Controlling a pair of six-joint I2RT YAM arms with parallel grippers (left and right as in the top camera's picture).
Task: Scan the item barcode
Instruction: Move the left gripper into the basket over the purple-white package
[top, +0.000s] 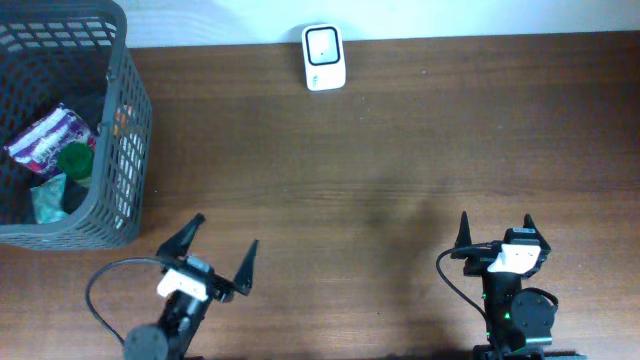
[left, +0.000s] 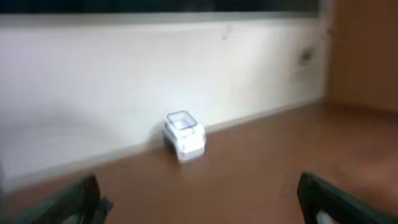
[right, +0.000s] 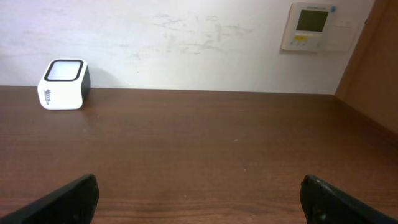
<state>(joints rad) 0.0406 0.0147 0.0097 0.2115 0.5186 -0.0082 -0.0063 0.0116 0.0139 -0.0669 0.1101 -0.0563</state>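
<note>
Wooden table (top: 400, 150), grey basket (top: 127, 150) holding purple packet (top: 45, 140), green round thing (top: 75, 160)

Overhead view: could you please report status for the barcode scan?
Left gripper open, empty. Right gripper open, empty. Purple-and-white packet lying in dark grey plastic mesh basket, untouched. Nothing between basket and white box-shaped scanner.

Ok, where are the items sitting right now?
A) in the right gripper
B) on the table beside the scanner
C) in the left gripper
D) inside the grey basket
D: the packets lie inside the grey basket, while the left gripper and right gripper stand open, holding nothing.
</note>
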